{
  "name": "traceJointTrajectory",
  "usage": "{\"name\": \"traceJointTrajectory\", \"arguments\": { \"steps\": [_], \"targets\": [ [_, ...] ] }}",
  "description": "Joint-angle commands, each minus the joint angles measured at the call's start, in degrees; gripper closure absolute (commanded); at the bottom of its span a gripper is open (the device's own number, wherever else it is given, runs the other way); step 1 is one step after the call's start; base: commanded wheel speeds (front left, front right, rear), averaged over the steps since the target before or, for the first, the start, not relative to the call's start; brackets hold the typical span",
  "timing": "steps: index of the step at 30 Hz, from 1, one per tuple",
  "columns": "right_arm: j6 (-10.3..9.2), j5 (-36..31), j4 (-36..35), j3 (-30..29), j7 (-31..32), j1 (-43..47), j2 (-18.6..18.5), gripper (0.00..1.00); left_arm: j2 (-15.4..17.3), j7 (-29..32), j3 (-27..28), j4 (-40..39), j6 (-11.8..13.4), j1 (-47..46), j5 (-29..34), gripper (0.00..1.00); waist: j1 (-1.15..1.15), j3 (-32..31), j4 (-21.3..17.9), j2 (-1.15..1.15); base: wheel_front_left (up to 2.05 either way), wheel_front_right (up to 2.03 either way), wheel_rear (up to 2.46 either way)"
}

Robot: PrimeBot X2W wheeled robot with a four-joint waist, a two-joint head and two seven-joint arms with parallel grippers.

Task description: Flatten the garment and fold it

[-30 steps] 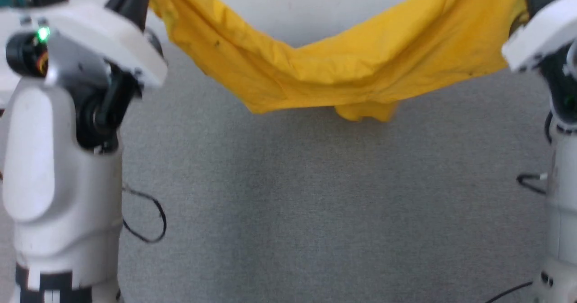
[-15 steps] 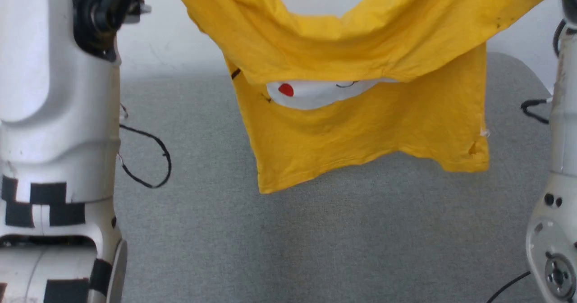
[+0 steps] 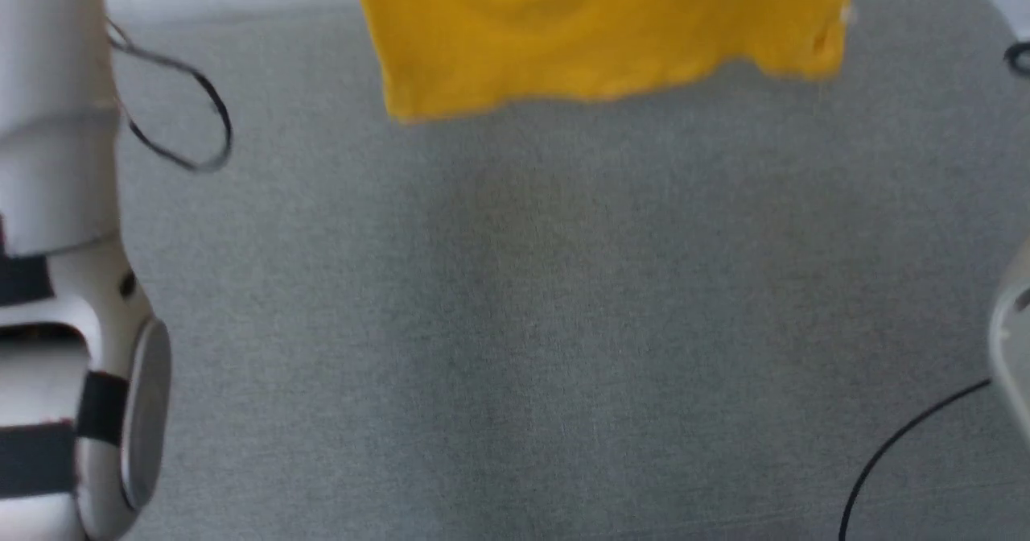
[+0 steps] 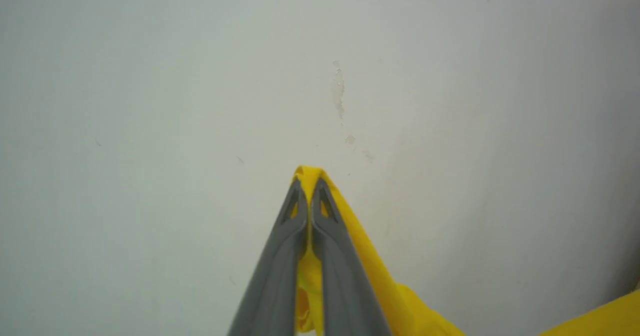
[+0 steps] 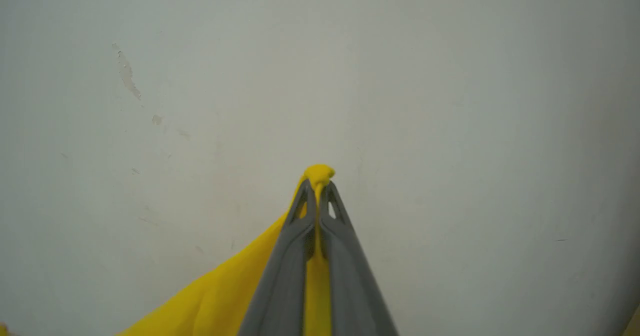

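The bright yellow garment (image 3: 595, 50) hangs in the air at the top of the head view, its lower hem loose above the grey mat (image 3: 515, 324); its print is out of view. In the left wrist view my left gripper (image 4: 309, 186) is shut on a pinched bit of the garment (image 4: 310, 173), with yellow cloth trailing to the lower right. In the right wrist view my right gripper (image 5: 318, 187) is shut on another corner of the garment (image 5: 319, 172), the cloth falling away to the lower left. Both grippers point at a pale wall (image 4: 200, 76).
My pale left arm (image 3: 56, 203) with black bands stands along the left edge of the head view, a black cable (image 3: 181, 114) looping beside it. Part of my right arm (image 3: 1014, 332) and another cable (image 3: 893, 444) sit at the lower right.
The shirt has risen and unfurled, from a sagging bundle to hanging full length; now just its lower part shows. The grippers have gone upward out of the head view.
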Motion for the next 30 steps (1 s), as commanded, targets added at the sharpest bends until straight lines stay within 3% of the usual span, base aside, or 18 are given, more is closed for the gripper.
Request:
{"name": "traceJointTrajectory", "arguments": {
  "steps": [1,13,22,30],
  "targets": [
    [-0.05,-1.1,0.7,-1.0,-1.8,-3.0,0.1,1.0,0.2,-2.4,0.3,0.0,0.4,-2.9,0.6,1.0,-0.01,9.7,-1.3,0.0,0.0,0.0,0.0],
    [-0.05,-9.0,2.8,-5.3,-9.7,-18.2,0.1,1.0,-1.9,-16.1,2.2,-1.0,0.6,-19.4,-0.1,1.0,-0.01,28.4,-1.5,0.0,0.0,0.0,0.0],
    [-0.05,-12.0,-0.8,-5.1,-15.2,-23.2,0.1,1.0,-0.3,-24.4,5.3,1.8,-4.6,-25.0,-4.1,1.0,-0.01,39.0,1.1,0.0,0.0,0.0,0.0],
    [-0.05,-8.0,-0.8,2.8,-19.1,-18.0,-1.4,1.0,1.6,-25.0,6.9,2.7,-9.4,-19.3,-8.7,1.0,-0.01,41.3,2.2,0.0,0.0,0.0,0.0]
  ]
}}
